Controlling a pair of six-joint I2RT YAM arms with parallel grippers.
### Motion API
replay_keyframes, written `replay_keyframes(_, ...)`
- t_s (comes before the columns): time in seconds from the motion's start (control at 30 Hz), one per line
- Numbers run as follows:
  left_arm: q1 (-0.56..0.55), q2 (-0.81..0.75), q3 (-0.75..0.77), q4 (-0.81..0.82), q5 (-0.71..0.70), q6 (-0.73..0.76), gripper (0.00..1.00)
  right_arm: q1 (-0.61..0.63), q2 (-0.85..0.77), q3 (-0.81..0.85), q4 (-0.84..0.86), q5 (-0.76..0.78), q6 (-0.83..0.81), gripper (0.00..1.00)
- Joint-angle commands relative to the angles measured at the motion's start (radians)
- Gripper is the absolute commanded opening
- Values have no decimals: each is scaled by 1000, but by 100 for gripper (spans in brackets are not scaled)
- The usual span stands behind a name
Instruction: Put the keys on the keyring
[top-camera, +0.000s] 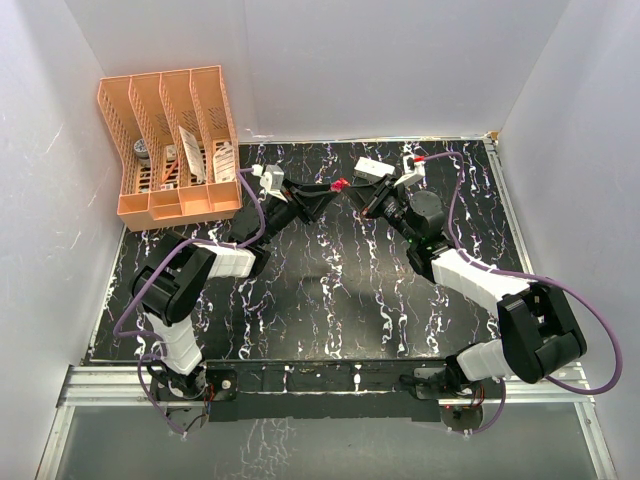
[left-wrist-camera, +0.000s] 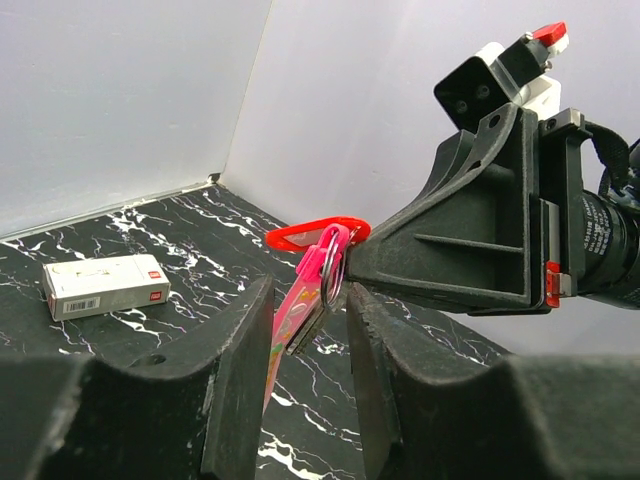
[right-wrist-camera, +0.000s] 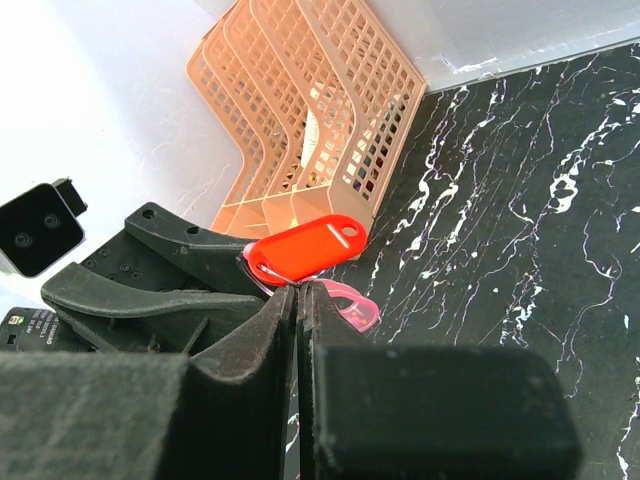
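Left end effector (top-camera: 322, 197) tip-to-tip with right end effector (top-camera: 360, 194)

Table (top-camera: 330, 290) = black marble look w/ white veins. Rack (top-camera: 180, 206) is peach-orange, grid pattern all over. Key (right-wrist-camera: 305, 245) head is bright red. Keyring (left-wrist-camera: 300, 310) tag is hot pink w/ a bit of multicolour print. Box (left-wrist-camera: 105, 285) is white w/ red marks + a barcode. Left gripper (left-wrist-camera: 307, 300) & right gripper (right-wrist-camera: 298, 300) are both matte black, arms (top-camera: 470, 275) white n black, cables (top-camera: 595, 320) purple. Walls (top-camera: 350, 60) plain white.
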Motion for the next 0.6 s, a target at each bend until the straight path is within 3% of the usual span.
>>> replay_keyframes(0.0, 2, -8, 20, 82, 27, -3, 33, 4, -33, 11, 78, -7, 0, 0)
replay_keyframes(0.57, 3, -8, 24, 111, 7, -11, 33, 4, -22, 6, 78, -13, 0, 0)
